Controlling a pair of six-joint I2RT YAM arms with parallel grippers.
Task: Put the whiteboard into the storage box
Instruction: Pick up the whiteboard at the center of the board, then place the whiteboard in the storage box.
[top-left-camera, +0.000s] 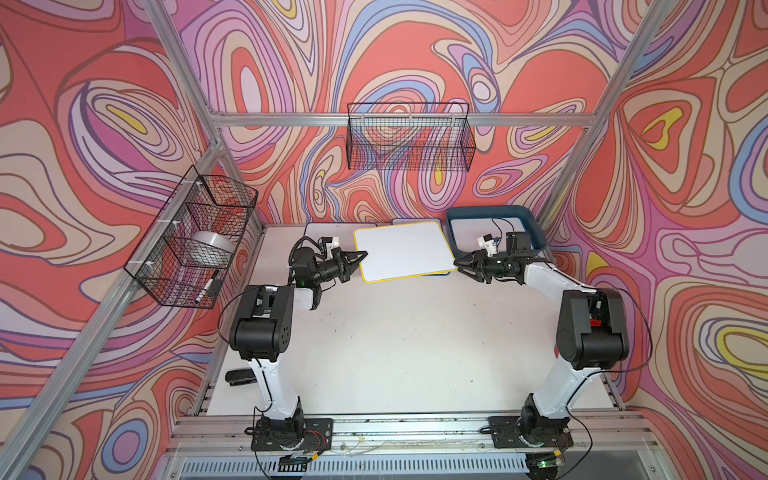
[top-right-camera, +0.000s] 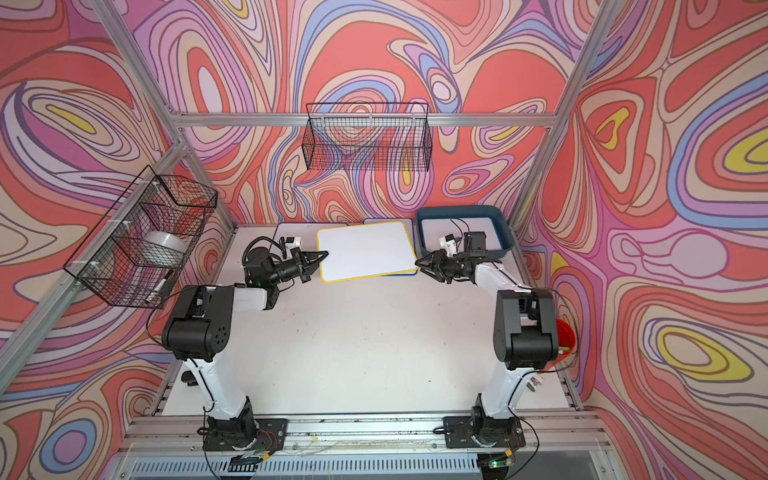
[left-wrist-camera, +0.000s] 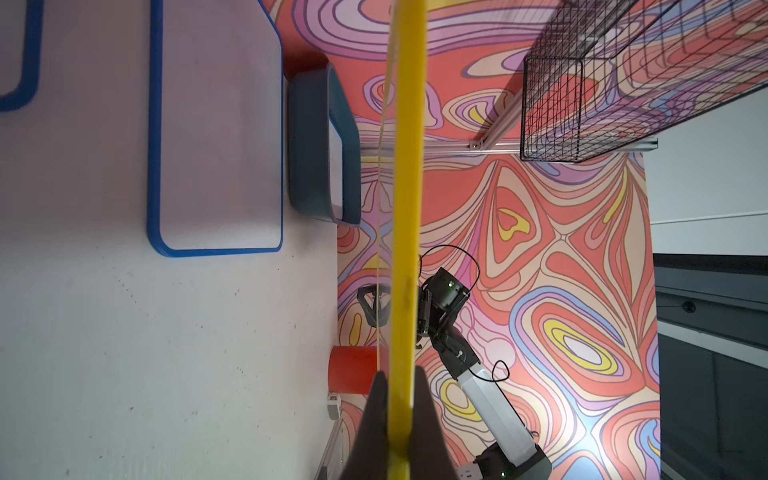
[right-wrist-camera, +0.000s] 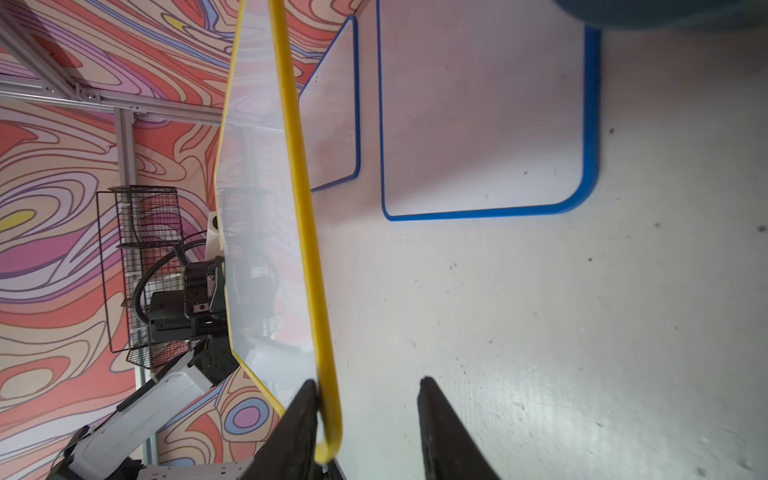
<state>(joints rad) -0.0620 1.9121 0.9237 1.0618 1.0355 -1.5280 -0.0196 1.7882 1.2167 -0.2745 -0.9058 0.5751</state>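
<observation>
I judge this to be the carry step: the board is off the table but not yet over the box. Nearest, mid-frame in both top views, my left gripper (top-left-camera: 360, 254) is pinched tight on the left edge of the yellow-framed whiteboard (top-left-camera: 403, 251). My right gripper (top-left-camera: 457, 264) stands partly open at the board's right corner, one finger touching the frame and nothing clamped. Behind, blue-framed whiteboards (right-wrist-camera: 482, 116) lie flat on the table. Farthest, upper right, sits the storage box (top-left-camera: 490, 210), with something white inside. Next I should swing right, level the board and lower it inside the rim.
</observation>
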